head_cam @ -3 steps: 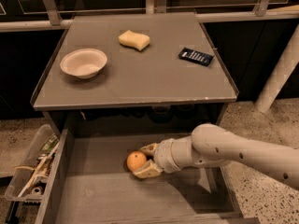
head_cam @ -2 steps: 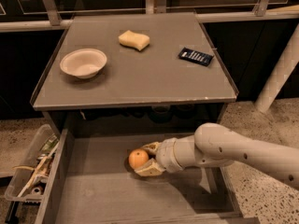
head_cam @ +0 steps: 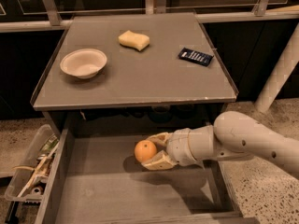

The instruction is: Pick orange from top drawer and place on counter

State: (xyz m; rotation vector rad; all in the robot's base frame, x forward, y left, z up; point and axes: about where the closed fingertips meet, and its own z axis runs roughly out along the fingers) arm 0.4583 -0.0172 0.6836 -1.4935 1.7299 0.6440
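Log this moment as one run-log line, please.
phase: pick | gripper: in drawer, shut on orange | orange: not yet on counter | counter: bowl, sponge

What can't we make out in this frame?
Camera view, all of it:
Right side of the orange: covered by the tool gripping it in the top drawer.
Front of the drawer: cut off by the bottom edge.
Contents of the clear bin: a jumble.
Print on the dark packet on the counter: too small.

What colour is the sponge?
The sponge is pale yellow, camera view. The tool grips the orange in the drawer.
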